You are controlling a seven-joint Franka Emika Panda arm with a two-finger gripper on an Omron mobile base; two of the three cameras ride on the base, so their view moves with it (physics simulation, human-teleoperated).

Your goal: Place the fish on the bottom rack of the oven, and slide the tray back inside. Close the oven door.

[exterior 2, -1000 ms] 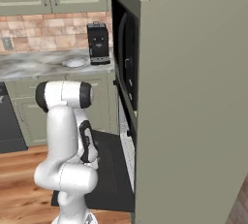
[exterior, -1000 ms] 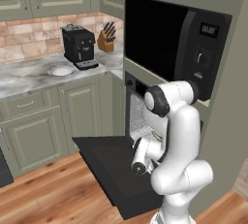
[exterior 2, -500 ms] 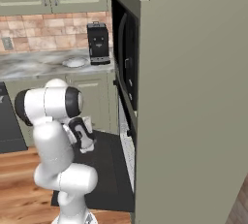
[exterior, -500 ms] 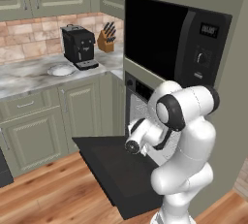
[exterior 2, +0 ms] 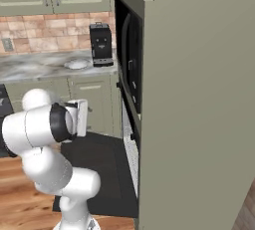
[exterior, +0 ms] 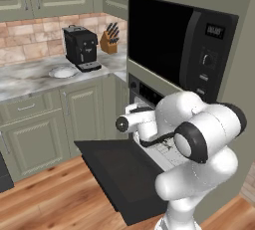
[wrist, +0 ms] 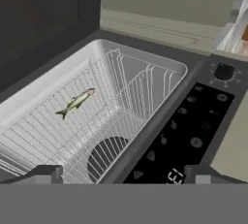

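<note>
Fish: the fish [wrist: 76, 103] lies flat on the bottom rack [wrist: 104, 116], at about 9 o'clock from the middle of the hand view, head toward 1 o'clock, tail toward 7 o'clock. Nothing touches it.

Rack: the wire shelf seems to sit inside the oven [exterior: 149, 92], not drawn out. It looks stiff and light, and I think it slides easily on its rails.

Fish, handling: I judge it very light, a little soft and perhaps slippery. It already rests on the rack, so it needs no more holding.

Where to take hold: for the slide, I would push on the front bar of the rack, near its middle, so it does not twist. A push at one corner may jam it.

Gripper: the gripper [wrist: 121, 177] stands fully open and holds nothing; its fingertips [wrist: 46, 174] are out in front of the oven, clear of the rack.

Door: the oven door [exterior: 119, 172] hangs open and lies almost flat, below the arm at 6 o'clock in the left base view. It looks heavy and rigid; its free front edge gives the best lever to lift.

Risk: a quick push can make the fish roll or slip between the wires.
</note>
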